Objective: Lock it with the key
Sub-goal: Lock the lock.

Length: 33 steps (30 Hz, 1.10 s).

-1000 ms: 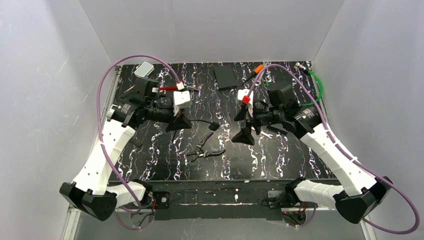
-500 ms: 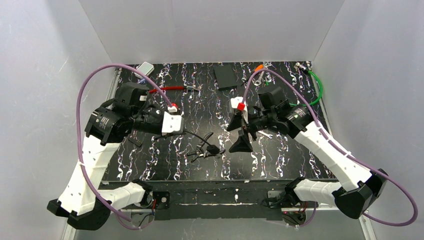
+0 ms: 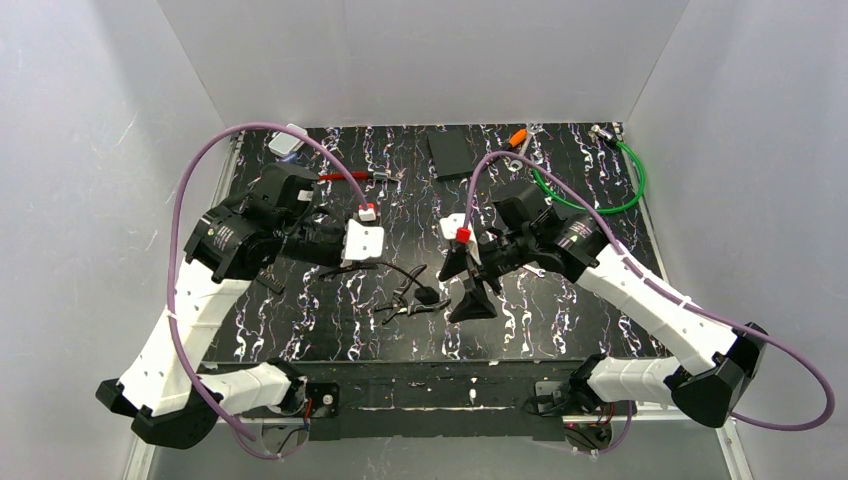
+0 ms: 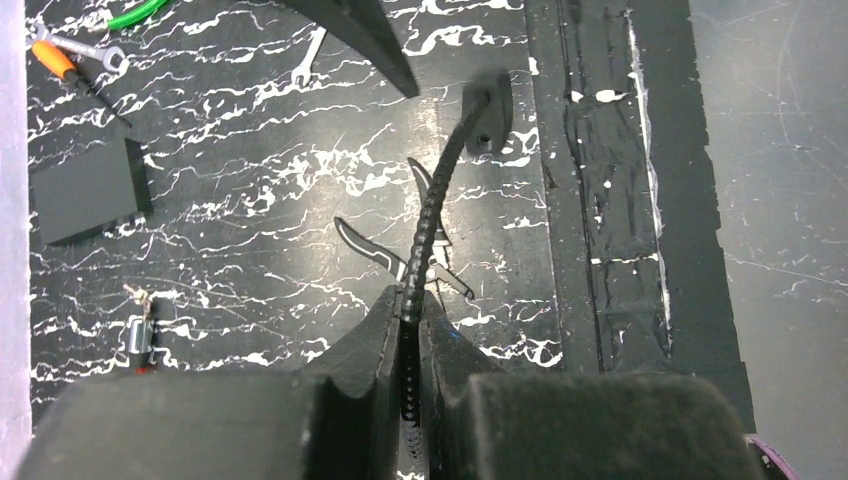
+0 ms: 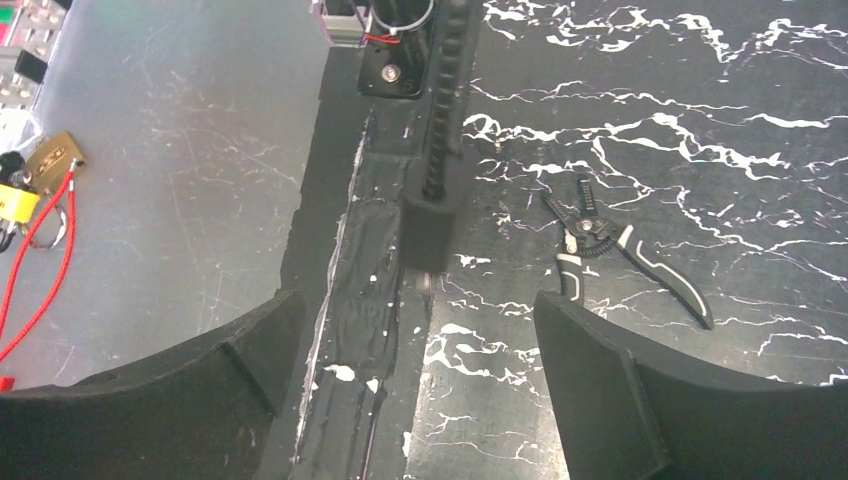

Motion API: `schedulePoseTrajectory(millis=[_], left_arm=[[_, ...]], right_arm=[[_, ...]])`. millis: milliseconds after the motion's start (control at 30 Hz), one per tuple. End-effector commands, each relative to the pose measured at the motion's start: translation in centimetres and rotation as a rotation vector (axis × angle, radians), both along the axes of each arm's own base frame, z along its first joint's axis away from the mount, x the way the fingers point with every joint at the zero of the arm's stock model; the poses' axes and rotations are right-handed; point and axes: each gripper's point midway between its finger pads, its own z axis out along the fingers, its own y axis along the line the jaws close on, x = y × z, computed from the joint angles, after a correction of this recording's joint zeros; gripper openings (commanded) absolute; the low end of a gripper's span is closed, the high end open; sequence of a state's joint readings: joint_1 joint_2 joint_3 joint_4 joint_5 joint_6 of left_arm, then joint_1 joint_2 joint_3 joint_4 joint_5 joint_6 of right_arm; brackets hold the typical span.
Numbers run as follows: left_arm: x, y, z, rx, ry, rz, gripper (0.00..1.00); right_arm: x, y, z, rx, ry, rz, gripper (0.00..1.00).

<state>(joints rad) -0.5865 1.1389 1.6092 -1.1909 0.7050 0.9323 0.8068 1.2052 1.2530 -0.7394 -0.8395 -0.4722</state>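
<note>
My left gripper (image 3: 347, 266) is shut on a black ribbed lock cable (image 4: 430, 205) and holds it above the table. The cable runs forward from the gripper (image 4: 410, 322) to its block-shaped black lock head (image 4: 488, 112), which also shows in the top view (image 3: 426, 295). My right gripper (image 3: 462, 284) is open and empty, just right of the head. In the right wrist view the head (image 5: 430, 228) hangs ahead of the wide-open gripper (image 5: 415, 400). I cannot make out a key. A brass padlock (image 5: 52, 160) on a red cord lies off the table.
Black pliers (image 3: 405, 305) lie under the cable, also in the left wrist view (image 4: 385, 260). A black box (image 3: 452, 155), an orange screwdriver (image 3: 517, 137), a green cable (image 3: 612, 188) and a red-handled tool (image 3: 345, 176) lie at the back. A small wrench (image 3: 532, 271) lies by the right arm.
The right gripper has moved toward the table's middle and nearer the front edge. The left gripper has carried the cable, so its head now hangs over the pliers. The right gripper has come close beside it.
</note>
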Motion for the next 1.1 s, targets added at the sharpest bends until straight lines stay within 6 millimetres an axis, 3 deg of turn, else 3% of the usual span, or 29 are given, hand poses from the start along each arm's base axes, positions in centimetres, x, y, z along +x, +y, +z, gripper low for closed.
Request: schedulePoseTrajectory(millis=[0, 133, 400, 700, 1067], left_arm=[[0.5, -0.2, 1.3, -0.026, -0.026, 0.032, 0.00], [0.7, -0.4, 1.2, -0.029, -0.019, 0.041, 0.00], [1.4, -0.8, 1.5, -0.037, 0.018, 0.084, 0.00], [1.7, -1.0, 1.3, -0.031, 0.048, 0.109, 0.00], [1.9, -1.3, 1.0, -0.038, 0.118, 0.160, 0.00]], right_arm=[[-0.1, 0.5, 0.5, 0.009, -0.051, 0.031, 0.94], [0.9, 1.3, 0.5, 0.006, -0.039, -0.023, 0.94], [1.3, 1.9, 1.3, 0.028, -0.036, -0.035, 0.75], [1.5, 2.3, 1.6, 0.043, -0.049, -0.035, 0.69], [2.0, 2.4, 1.7, 0.045, -0.058, -0.056, 0.34]])
